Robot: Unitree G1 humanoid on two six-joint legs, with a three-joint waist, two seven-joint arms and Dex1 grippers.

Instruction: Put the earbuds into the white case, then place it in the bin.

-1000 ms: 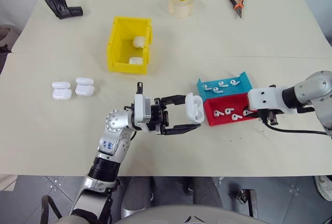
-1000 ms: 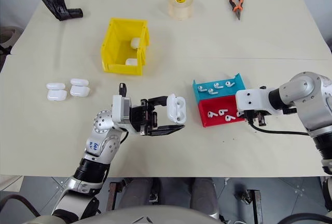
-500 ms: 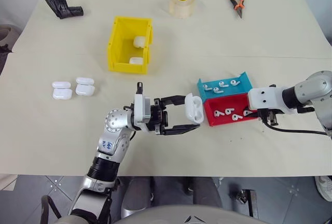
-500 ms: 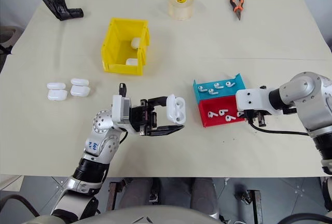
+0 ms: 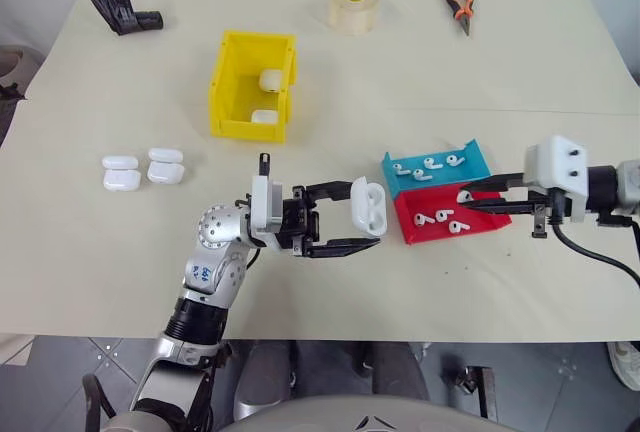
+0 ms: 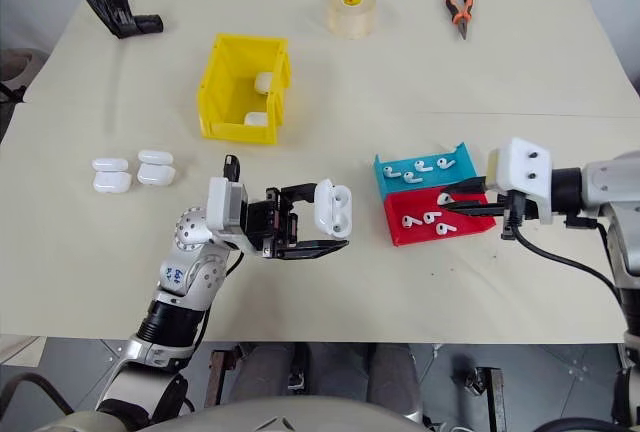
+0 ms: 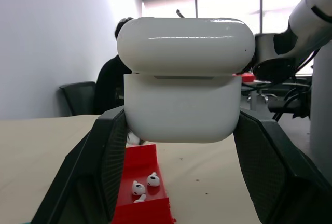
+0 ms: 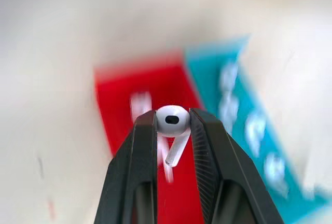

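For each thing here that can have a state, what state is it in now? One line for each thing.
Left gripper: shut on the white case.
White case: held above the table, lid open.
Right gripper: shut on one earbud.
Earbud: pinched between the jaws, above the red tray.
Red tray: holds three earbuds.
Blue tray: holds four earbuds.
Yellow bin: holds two closed cases.
Two spare cases: closed, lying on the table.
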